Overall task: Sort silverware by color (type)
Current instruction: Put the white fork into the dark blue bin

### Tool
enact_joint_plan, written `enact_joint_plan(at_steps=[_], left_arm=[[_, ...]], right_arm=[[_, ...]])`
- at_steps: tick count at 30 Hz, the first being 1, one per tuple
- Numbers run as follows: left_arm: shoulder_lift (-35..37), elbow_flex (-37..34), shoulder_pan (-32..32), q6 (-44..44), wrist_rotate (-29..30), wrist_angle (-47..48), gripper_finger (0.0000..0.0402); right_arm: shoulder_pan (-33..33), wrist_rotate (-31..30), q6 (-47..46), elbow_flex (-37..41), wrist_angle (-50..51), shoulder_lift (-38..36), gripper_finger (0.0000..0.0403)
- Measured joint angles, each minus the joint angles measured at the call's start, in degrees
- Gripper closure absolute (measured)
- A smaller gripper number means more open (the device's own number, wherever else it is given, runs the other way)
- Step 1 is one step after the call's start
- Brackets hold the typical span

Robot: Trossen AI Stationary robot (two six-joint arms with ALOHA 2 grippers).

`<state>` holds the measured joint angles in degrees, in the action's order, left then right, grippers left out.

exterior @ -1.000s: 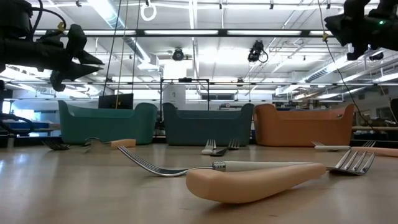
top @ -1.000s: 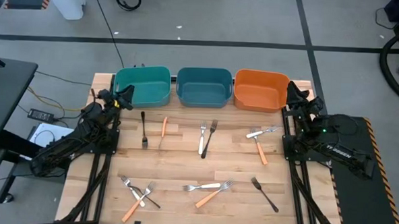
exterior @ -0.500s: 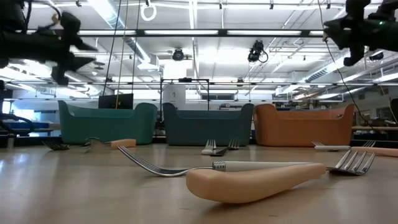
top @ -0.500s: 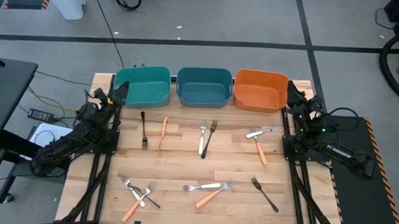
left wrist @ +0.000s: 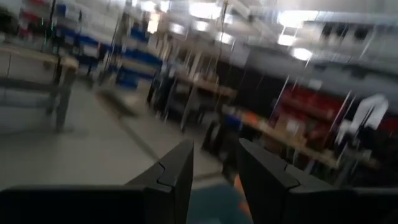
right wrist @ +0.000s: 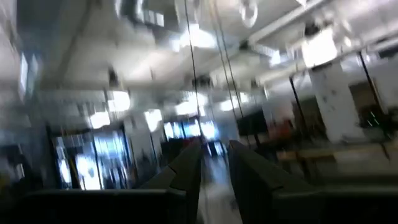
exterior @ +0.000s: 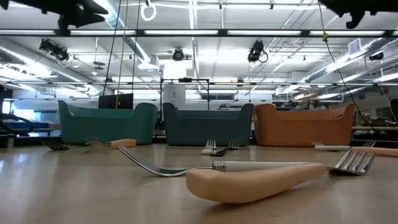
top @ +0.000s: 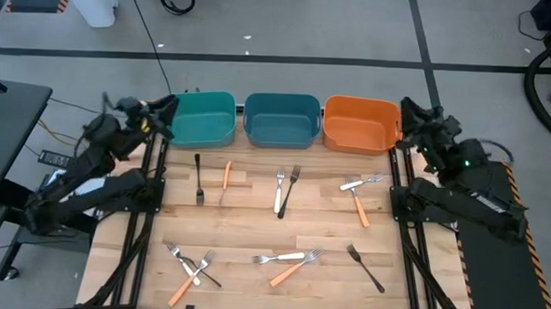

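The forks (top: 285, 188) lie scattered on the worktop (top: 254, 223) before three bins — light, stiff, slick and flat, best pinched across the handle — while the left pincer (left wrist: 214, 180) and right pincer (right wrist: 215, 171) hang empty, slightly parted.

A pale wooden plank table (top: 253, 242) is seen, with matt plastic bins (top: 282, 120) and shiny metal fork heads (exterior: 163, 169) on smooth orange handles (exterior: 249, 182).

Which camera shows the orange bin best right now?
The high view: the orange bin shows whole from above, rim and inside, at the right end of the row. The low view gives only its front wall. Neither wrist view shows it clearly.
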<state>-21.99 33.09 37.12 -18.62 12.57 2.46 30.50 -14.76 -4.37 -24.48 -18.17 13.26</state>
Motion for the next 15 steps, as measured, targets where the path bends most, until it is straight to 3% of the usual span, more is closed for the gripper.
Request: enact_joint_plan(at_steps=[6,11,15], left_arm=[[-11.29,6.05,-0.04,-0.12,-3.78,0.89,0.0271],[-16.58,10.74,0.0,2.59,-3.66,0.89,0.0271],[-18.99,14.24,-0.02,4.37,-3.68,0.66,0.0271]], right_arm=[[0.04,0.06,2.95,-13.97,32.1,8.58,0.0313],[0.04,2.33,3.09,-22.76,50.77,14.27,0.0313],[0.04,4.01,4.66,-25.13,61.38,18.45,0.0313]])
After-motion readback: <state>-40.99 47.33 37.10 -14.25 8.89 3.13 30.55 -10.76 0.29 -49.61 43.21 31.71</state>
